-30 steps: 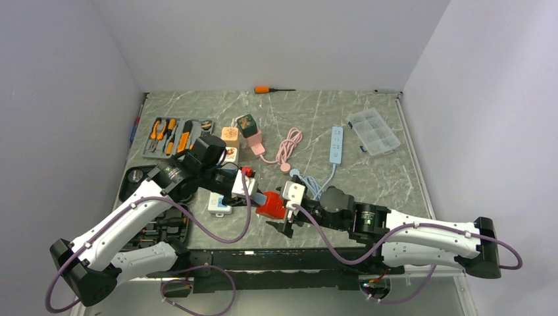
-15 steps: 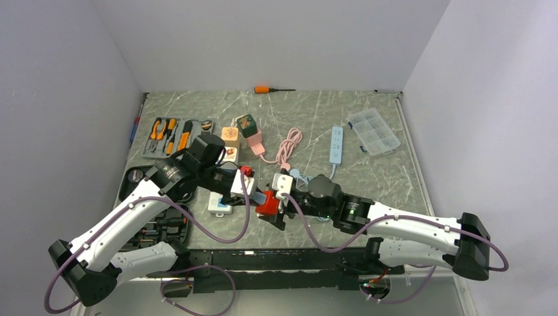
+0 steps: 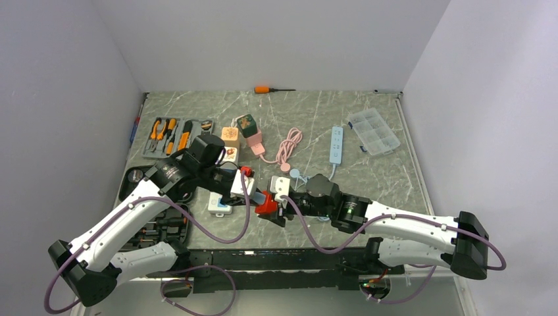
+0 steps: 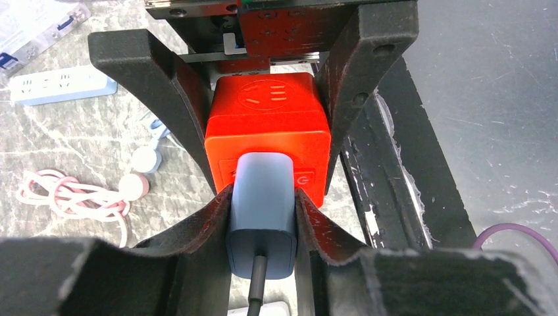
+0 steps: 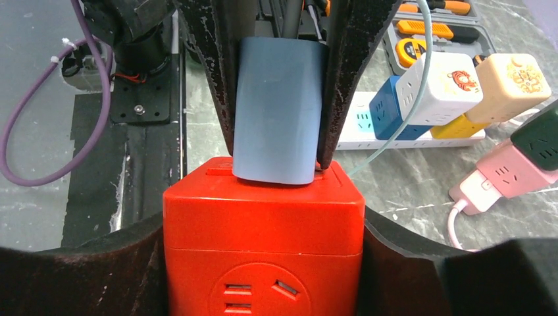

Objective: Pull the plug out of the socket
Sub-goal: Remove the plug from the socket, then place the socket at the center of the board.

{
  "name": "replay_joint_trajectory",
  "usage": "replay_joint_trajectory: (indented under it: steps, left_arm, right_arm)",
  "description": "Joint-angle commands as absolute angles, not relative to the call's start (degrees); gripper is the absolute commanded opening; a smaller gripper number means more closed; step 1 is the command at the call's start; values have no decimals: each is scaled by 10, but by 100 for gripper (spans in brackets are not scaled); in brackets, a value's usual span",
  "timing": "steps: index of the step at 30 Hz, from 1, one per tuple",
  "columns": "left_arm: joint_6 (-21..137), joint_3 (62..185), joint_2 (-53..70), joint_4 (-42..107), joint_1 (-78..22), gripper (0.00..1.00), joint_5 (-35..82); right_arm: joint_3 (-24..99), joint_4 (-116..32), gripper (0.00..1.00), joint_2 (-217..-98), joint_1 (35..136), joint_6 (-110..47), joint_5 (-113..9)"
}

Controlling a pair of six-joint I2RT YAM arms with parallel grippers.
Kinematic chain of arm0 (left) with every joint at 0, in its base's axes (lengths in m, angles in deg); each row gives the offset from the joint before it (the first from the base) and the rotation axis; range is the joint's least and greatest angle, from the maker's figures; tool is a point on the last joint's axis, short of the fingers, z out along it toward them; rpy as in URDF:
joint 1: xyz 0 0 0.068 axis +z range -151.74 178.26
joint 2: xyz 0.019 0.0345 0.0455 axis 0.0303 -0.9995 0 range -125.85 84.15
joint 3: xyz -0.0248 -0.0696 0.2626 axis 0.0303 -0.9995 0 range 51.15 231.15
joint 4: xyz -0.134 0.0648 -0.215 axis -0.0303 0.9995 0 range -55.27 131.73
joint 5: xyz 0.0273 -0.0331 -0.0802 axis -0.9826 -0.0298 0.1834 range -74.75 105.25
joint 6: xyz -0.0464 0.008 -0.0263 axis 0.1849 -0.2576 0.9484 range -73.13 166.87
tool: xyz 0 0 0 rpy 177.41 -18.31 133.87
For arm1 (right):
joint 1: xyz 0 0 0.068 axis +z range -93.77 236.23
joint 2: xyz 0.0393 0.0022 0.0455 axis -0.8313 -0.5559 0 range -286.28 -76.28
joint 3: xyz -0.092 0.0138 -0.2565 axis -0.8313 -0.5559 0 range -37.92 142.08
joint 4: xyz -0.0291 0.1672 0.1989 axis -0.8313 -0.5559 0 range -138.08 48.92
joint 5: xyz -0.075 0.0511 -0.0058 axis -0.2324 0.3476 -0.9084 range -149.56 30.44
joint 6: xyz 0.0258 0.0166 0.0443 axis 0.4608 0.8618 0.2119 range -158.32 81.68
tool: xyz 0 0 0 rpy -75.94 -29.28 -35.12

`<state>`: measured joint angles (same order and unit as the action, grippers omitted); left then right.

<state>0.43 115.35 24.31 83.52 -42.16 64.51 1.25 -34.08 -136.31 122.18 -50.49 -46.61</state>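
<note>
1. Over the last second the right claw (image 5: 263, 263) had slid in toward the left arm. It had narrowed from wide open until its fingers pressed both sides of the red socket cube (image 5: 263, 217).
2. The blue-grey plug (image 4: 261, 197) sat fully seated in that cube, clenched by the left claw (image 4: 262, 227), near the front edge of the desk (image 3: 368, 171).
3. Both grips looked set, but the pull apart was not yet done.
4. The wrist views showed no gap at the plug's seat, while the top view showed that joint between the claws.
</note>
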Motion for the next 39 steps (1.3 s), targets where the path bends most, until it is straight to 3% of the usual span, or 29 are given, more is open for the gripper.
replay_joint_trajectory:
  steps: [1, 3, 6, 11, 18, 23, 26, 32, 38, 39]
  left_arm:
    - [-14, 1160, 250, 812, -423, 0, 661]
    - [-20, 1160, 249, 816, -422, 0, 651]
    - [-25, 1164, 248, 821, -418, 0, 634]
    - [-57, 1161, 240, 825, -372, 0, 597]
    - [-124, 1252, 172, 930, -260, 0, 654]
    - [-130, 1282, 166, 943, -255, 0, 671]
    - [-110, 1295, 170, 930, -260, 0, 683]
    - [-75, 1333, 170, 925, -288, 0, 675]
    - [-58, 1360, 177, 919, -313, 0, 671]
    - [-52, 1365, 178, 916, -317, 0, 671]
  right_arm:
    - [17, -270, 17, -1335, 1223, -493, -431]
    - [13, -285, 0, -1334, 1223, -495, -434]
    - [3, -323, 0, -1322, 1223, -490, -471]
    - [-27, -397, 0, -1285, 1213, -442, -634]
    - [-13, -480, 0, -1268, 1212, -392, -633]
    - [-5, -524, 0, -1254, 1199, -272, -792]
    - [18, -602, 0, -1271, 1105, -129, -868]
    - [65, -762, 0, -1361, 854, 64, -799]
    - [9, -755, 0, -1378, 760, 134, -763]
    - [4, -759, 4, -1390, 752, 143, -768]
